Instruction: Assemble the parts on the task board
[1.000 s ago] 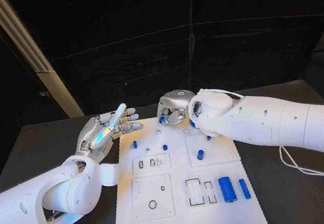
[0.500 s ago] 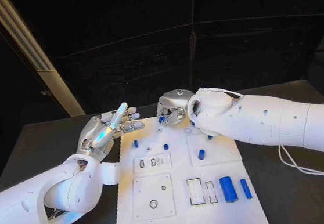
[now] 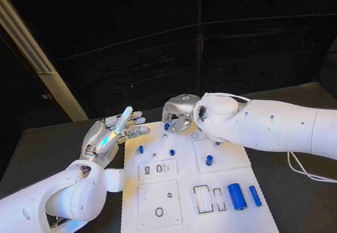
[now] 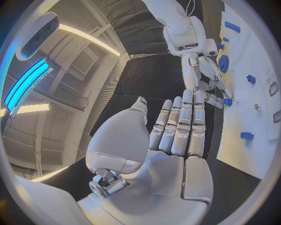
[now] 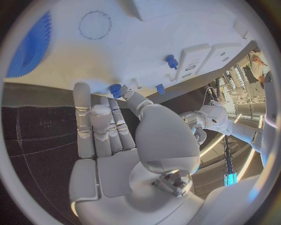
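right hand (image 3: pixel 177 115) seemingly pinches blue part (image 5: pixel 115 89).

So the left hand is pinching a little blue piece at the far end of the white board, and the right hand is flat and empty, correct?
Swapped. In the right wrist view the right hand touches the blue piece at the board's far end; the left wrist view shows the left hand flat and empty.
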You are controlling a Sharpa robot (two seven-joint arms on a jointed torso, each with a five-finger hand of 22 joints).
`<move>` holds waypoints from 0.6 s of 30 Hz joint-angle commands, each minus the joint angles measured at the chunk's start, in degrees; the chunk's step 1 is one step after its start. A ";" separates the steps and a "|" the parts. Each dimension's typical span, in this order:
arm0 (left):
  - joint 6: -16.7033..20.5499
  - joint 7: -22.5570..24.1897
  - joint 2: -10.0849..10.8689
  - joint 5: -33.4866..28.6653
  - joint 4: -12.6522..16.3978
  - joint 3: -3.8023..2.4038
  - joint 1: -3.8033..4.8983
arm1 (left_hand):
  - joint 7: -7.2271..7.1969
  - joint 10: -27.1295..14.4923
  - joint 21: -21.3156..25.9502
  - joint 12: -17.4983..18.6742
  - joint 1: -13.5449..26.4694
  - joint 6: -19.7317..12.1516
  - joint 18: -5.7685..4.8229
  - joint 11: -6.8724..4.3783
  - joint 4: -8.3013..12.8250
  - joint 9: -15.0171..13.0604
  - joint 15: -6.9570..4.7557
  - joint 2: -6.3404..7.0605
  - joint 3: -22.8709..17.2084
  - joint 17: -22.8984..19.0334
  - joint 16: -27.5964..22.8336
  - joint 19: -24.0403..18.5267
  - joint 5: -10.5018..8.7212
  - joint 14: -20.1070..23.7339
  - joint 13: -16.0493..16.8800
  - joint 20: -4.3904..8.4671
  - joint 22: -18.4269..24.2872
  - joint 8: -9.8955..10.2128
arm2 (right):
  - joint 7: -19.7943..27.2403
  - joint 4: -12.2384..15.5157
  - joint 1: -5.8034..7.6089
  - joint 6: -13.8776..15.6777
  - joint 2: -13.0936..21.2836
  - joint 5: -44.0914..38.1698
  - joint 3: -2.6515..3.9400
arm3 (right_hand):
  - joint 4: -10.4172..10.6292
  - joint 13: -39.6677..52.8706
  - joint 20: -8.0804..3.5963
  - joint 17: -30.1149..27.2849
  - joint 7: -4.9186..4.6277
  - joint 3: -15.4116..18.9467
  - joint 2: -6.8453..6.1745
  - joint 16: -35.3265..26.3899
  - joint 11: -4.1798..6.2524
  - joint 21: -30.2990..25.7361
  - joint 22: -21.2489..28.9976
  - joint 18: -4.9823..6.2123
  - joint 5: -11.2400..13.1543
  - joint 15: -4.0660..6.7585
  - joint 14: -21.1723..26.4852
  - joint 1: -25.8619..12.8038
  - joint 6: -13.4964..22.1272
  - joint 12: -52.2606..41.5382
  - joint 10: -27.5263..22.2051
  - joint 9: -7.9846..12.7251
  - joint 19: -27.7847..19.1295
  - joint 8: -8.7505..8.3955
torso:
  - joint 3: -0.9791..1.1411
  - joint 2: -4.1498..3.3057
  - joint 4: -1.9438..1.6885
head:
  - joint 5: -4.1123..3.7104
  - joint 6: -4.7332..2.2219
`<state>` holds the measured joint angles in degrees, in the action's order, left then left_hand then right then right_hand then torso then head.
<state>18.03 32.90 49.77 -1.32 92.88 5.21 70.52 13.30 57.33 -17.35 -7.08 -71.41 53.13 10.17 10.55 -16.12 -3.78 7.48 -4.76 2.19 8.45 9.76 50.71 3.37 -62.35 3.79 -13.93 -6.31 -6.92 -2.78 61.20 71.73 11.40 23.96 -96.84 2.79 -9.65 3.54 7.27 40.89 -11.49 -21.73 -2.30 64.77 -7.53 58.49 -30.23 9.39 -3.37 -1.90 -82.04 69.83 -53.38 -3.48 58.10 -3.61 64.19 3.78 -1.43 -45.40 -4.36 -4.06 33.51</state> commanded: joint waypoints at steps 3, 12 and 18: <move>-0.93 0.00 0.00 0.25 0.00 -0.04 0.11 | 0.78 -0.20 0.38 0.17 -0.45 -0.28 0.34 0.21 0.33 0.05 0.34 -0.14 0.11 0.05 -0.24 0.34 0.25 0.16 -0.07 -0.20 0.09 0.19 | 0.16 0.67 0.17 0.71 0.33 -0.66 0.02 | 1.12 0.15 0.49 -4.21 -0.44 2.99 -1.23 -2.76 -0.56 -1.73 1.98 1.25 -0.48 -0.51 1.01 0.83 4.61 -0.56 -3.64 -0.01 -1.14 -0.31 | 0.07 -0.04 0.07 | 0.13 0.03; -1.03 -0.06 0.53 0.25 0.12 -0.04 0.13 | 0.78 -0.20 0.38 0.17 -0.45 -0.28 0.34 0.21 0.33 0.05 0.34 -0.14 0.11 0.05 -0.24 0.34 0.25 0.16 -0.07 -0.20 0.09 0.19 | 0.58 7.26 0.19 6.49 6.70 3.24 0.02 | 2.80 0.82 0.29 0.10 -0.09 4.87 -0.45 -0.11 0.24 -0.08 -0.11 0.93 -3.11 0.12 -0.67 2.10 0.58 -4.27 1.47 -0.65 1.08 0.86 | 0.09 0.13 0.38 | 0.17 -0.19; -1.21 -0.14 0.87 0.25 0.13 -0.03 0.16 | 0.78 -0.20 0.38 0.17 -0.45 -0.28 0.34 0.21 0.33 0.05 0.34 -0.14 0.11 0.05 -0.24 0.34 0.25 0.16 -0.07 -0.20 0.09 0.19 | -0.76 12.64 0.48 6.55 13.66 12.24 0.02 | 5.86 4.27 -1.60 11.48 2.48 6.68 -1.51 7.09 3.66 6.25 -9.85 -0.57 -6.01 2.58 -3.26 -0.59 -1.61 -11.92 15.11 -0.72 6.12 1.50 | 0.06 0.33 0.94 | -0.01 -0.33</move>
<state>17.83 32.71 50.61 -1.32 92.91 5.21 70.58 13.30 57.33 -17.35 -7.08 -71.41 53.13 10.17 10.55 -16.12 -3.78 7.48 -4.76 2.19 8.44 9.76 50.71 3.37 -62.35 3.79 -13.93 -6.32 -6.92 -2.80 73.31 72.02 15.91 37.40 -91.11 2.78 -3.95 7.64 5.70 51.44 -9.23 -15.15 -3.73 71.32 -4.11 64.39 -39.54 9.27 -9.25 0.44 -84.10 69.66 -54.94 -14.98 72.35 -4.33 69.97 5.10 -1.32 -45.23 -3.77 -4.00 33.18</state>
